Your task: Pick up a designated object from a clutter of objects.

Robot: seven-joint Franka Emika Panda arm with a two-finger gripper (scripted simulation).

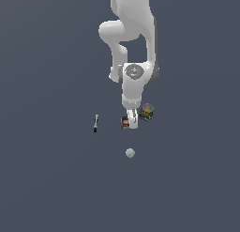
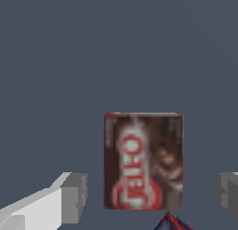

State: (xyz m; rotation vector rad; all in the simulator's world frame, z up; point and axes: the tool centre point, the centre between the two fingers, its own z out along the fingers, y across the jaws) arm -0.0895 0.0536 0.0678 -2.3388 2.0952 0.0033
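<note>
**Panda arm lowered over the brown-red box, fingers spread to either side of it.**

Seen from the exterior view, the white arm point(image 1: 133, 48) reaches down to the dark grey floor point(image 1: 47, 179), and its gripper point(image 1: 132, 119) covers much of the box point(image 1: 125, 122), which lies flat just beside the multicoloured can point(image 1: 146, 112) on the exterior view's left of it. The wrist view shows the box point(image 2: 143, 161) label-up, red-and-white lettering on dark brown, lying between two grey fingertips point(image 2: 73, 197) that stand apart with clear floor showing on each side; the gripper point(image 2: 149, 196) is spread and grasps nothing. A corner of the can point(image 2: 170, 223) touches the frame edge by the box. The slim black-and-white tool point(image 1: 95, 122) lies well apart on the exterior view's left, and the white-grey ball point(image 1: 130, 153) rests alone nearer the camera.
</note>
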